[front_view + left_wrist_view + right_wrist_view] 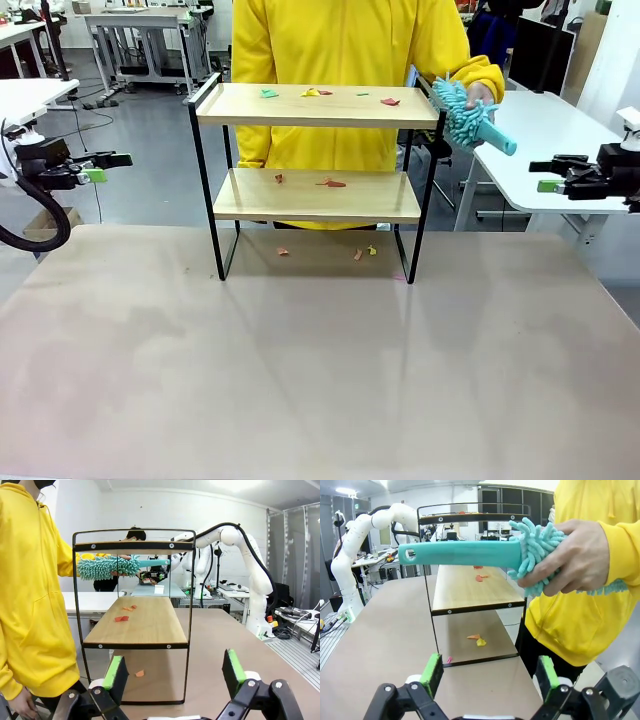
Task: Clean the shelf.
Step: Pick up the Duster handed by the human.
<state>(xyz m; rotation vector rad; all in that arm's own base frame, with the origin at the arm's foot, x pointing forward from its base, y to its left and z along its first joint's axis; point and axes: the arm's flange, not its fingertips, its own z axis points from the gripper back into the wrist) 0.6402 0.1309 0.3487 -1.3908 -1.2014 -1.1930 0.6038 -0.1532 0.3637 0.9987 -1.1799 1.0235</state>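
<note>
The shelf (300, 110) stands mid-table, two wooden boards in a black frame. Small coloured scraps (316, 92) lie on its top board, more scraps (331, 183) on the lower board and some on the table beneath it. Behind it a person in a yellow hoodie holds a teal fluffy duster (468, 114) by its head, handle pointing at my right side. In the right wrist view the duster (460, 554) hangs well beyond my open right gripper (489, 675), not between its fingers. My left gripper (108, 166) stands open off the table's left, my right gripper (546, 174) off its right, both holding nothing.
The beige table (320, 380) is bare in front of the shelf. White tables (560, 130) stand at both sides. In the left wrist view the shelf (145, 625) shows end-on beyond my left gripper (174, 672), with the duster (107, 566) past it.
</note>
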